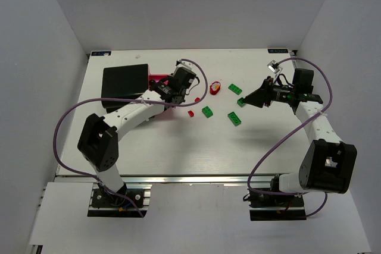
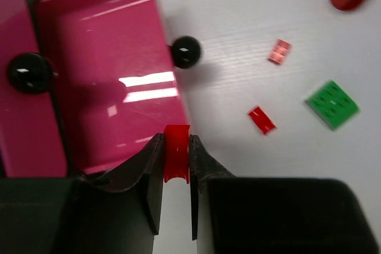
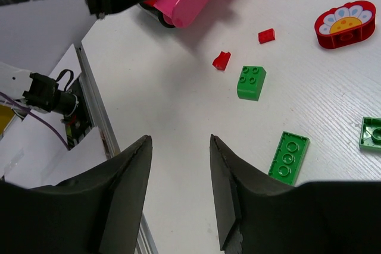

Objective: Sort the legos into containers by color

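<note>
Red lego (image 2: 177, 162) clamped in L gripper (image 2: 176, 142) by pink box (image 2: 107, 46) edge; R gripper (image 3: 180, 147) jaws apart, empty.

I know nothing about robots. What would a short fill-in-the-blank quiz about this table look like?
1. The left gripper is shut on a small ____ brick.
2. Next to that gripper is the ____ box with round black knobs.
3. The right gripper hangs over the table with its jaws ____ and nothing between them.
4. The long flat brick lying near the right gripper is ____.

Missing words: red; pink; open; green.
</note>
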Controlling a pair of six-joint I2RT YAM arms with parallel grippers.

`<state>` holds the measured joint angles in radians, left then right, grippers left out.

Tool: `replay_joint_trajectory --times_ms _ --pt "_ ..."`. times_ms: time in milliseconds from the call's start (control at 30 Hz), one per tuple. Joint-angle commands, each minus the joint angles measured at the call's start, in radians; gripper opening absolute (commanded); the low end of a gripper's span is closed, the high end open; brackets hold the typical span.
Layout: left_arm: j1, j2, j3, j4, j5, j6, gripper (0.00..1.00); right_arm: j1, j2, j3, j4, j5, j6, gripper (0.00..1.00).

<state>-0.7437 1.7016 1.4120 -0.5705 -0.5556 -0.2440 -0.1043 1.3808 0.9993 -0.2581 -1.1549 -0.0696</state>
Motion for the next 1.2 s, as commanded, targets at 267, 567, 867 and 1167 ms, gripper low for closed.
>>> replay_joint_trajectory --times_ms 267,567,867,1167 --pt "0.130 0.147 0.203 -0.040 -0.017 0.068 0.53 0.002 -0.016 -0.008 0.030 -0.006 -0.013 0.50" --pt "0.118 0.138 0.262 -0.046 0.101 0.068 0.19 0.002 -0.017 -0.007 0.022 0.009 -0.032 0.50" --pt "0.044 0.141 0.166 -0.009 0.504 -0.182 0.43 0.021 -0.037 -0.005 0.010 0.231 -0.091 0.25" --pt "-0.059 0.282 0.240 -0.213 0.198 -0.386 0.65 0.017 -0.035 -0.008 0.026 0.231 -0.068 0.26"
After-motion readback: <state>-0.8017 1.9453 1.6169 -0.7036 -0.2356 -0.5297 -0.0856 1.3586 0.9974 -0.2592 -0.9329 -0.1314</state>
